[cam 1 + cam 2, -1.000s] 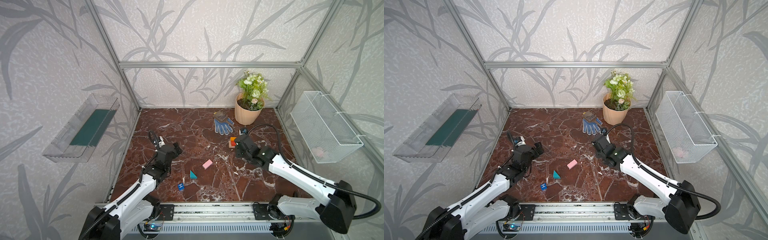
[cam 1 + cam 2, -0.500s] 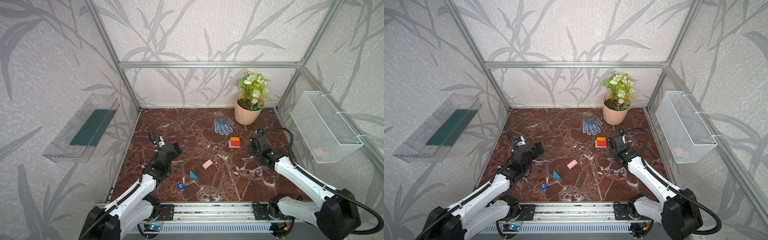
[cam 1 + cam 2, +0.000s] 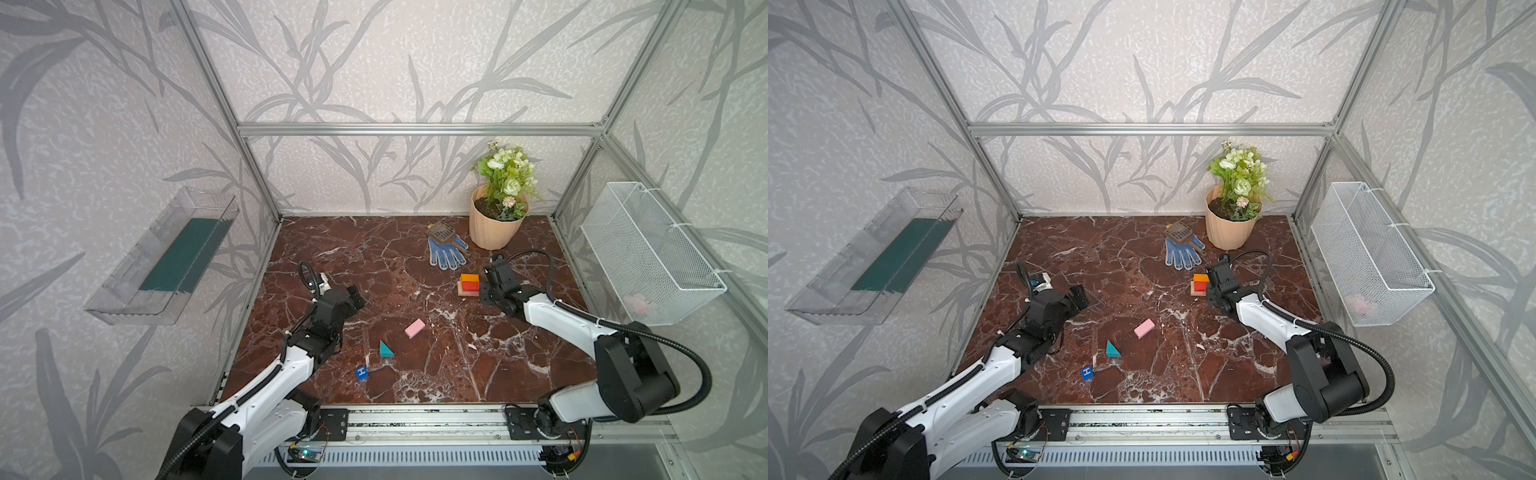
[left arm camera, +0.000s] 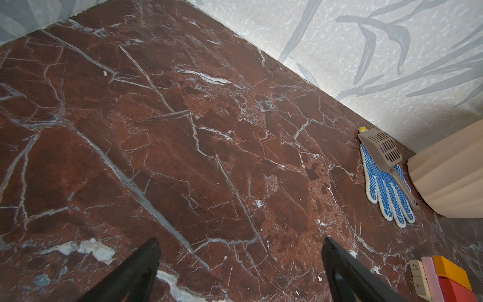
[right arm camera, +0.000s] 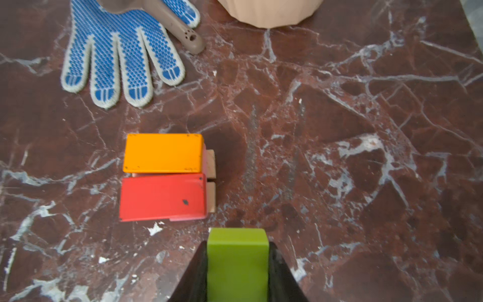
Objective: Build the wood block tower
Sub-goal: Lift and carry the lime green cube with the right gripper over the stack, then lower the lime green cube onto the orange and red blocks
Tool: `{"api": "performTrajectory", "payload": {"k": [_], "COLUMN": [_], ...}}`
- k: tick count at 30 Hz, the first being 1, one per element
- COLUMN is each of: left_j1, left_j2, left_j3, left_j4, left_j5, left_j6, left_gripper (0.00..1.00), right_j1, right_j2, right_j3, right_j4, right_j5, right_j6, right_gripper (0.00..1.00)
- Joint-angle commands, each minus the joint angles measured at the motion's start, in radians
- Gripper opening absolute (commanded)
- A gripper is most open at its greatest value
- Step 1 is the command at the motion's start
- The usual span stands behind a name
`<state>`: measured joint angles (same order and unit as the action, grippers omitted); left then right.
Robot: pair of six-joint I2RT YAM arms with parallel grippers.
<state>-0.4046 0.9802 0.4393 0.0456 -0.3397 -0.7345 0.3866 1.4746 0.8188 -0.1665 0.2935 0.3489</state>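
The right jaws grip the lime cube (image 5: 237, 261) between them, just beside the tower (image 3: 468, 285), whose red block (image 5: 162, 197) and, farther on, orange block (image 5: 163, 153) lie over 2 tan bars (image 5: 211, 196), while the left jaws gape wide above the desk (image 4: 183, 130).

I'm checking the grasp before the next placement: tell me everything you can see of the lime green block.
The lime green block is smooth, matte-painted, square-edged with softly rounded corners, and unmarked where visible. It is clamped between the black fingers of the right end effector, its front end sticking past their tips. It is near the red block, not touching it. Whether it rests on the marble cannot be told. Both top views hide it.
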Motion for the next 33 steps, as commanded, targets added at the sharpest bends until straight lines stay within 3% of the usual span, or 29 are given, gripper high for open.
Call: {"api": "performTrajectory", "payload": {"k": [1,17,33], "left_j1": [0.003,0.004,0.004], "left_j2": [0.009,0.006,0.017], "left_j3": [0.038,0.042,0.045], "left_j4": [-0.01,-0.019,-0.015], "left_j5": [-0.012,-0.016,-0.018], "left_j6": [-0.012,-0.008,-0.008], "left_gripper": [0.98,0.98,0.98], "right_j1": [-0.022,-0.057,-0.057], "right_j2": [0.014,0.161,0.15], "right_j3": [0.032,0.172,0.144], "right_j4": [0.054,-0.007,0.005], "right_j5": [-0.05,-0.15,-0.224], "right_j6": [-0.018,-0.031,-0.056], "right_gripper": [0.0,0.0,0.02]}}
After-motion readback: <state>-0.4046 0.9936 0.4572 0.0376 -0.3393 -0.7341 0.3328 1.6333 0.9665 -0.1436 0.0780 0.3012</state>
